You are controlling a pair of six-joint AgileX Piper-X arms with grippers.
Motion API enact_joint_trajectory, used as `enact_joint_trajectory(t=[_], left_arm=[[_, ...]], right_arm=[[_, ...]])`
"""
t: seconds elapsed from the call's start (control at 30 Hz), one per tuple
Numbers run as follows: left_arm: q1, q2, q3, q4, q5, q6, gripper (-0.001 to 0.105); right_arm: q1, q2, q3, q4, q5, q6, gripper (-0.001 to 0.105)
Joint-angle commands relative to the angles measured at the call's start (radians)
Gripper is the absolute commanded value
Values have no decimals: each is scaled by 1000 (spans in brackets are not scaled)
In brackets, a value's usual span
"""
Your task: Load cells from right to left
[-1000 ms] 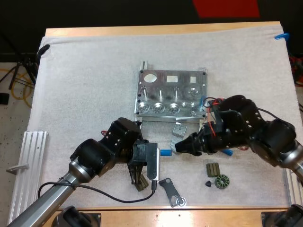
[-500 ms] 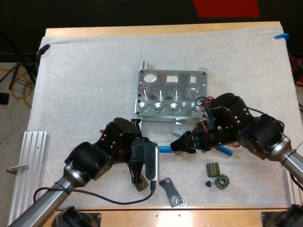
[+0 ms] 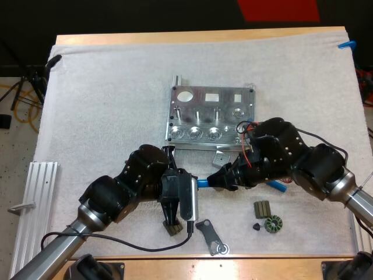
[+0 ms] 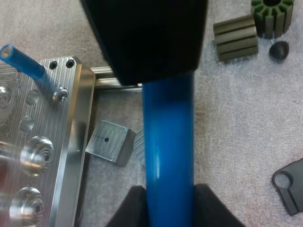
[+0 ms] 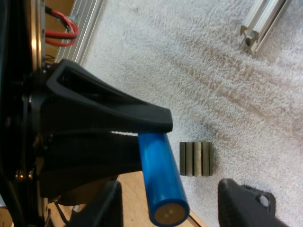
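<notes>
A blue cylinder [image 3: 203,182] hangs level well above the mat, in front of the metal fixture [image 3: 213,114]. My left gripper [image 3: 196,184] is shut on it; in the left wrist view its fingers [image 4: 134,208] press the cylinder [image 4: 169,142] from both sides. My right gripper [image 3: 215,181] meets it from the right. In the right wrist view its fingers [image 5: 244,203] stand apart around the cylinder's free end [image 5: 161,184], open. Another blue cylinder [image 4: 21,60] stands in the fixture's corner hole. A third [image 3: 277,187] lies on the mat under my right arm.
A small metal block [image 3: 220,158] lies in front of the fixture. A ribbed dark block [image 3: 262,208], a round toothed part [image 3: 273,224] and a black bracket [image 3: 211,236] sit near the mat's front edge. An aluminium rail [image 3: 35,198] lies at the left.
My right gripper has moved left across the mat until its fingers reach the cylinder's end. My left gripper has shifted slightly towards the fixture with the cylinder.
</notes>
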Motion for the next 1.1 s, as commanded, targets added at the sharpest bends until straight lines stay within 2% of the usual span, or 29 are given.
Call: enact_joint_trajectory(t=[0.0, 0.13, 0.27, 0.4, 0.77, 0.83, 1.0, 1.07], left_arm=[[-3, -7, -2, -19, 15, -15, 4], [-3, -9, -2, -45, 15, -18, 4], [-3, -9, -2, -95, 18, -70, 4], [-3, -9, -2, -108, 77, -75, 4], [-3, -9, -2, -108, 77, -75, 4], [-3, -9, -2, -108, 77, -75, 4], [-3, -9, -2, -108, 77, -75, 4], [-3, -9, -2, -108, 77, -75, 4]], right_arm=[[2, -4, -2, -12, 1, -3, 46], [2, -4, -2, -12, 1, -3, 46], [2, -4, -2, -12, -4, -3, 46], [2, -4, -2, -12, -4, -3, 46], [2, -4, -2, -18, 15, -3, 45], [2, -4, -2, -18, 15, -3, 38], [2, -4, -2, -39, 15, -3, 6], [2, -4, -2, -53, 13, -3, 1]])
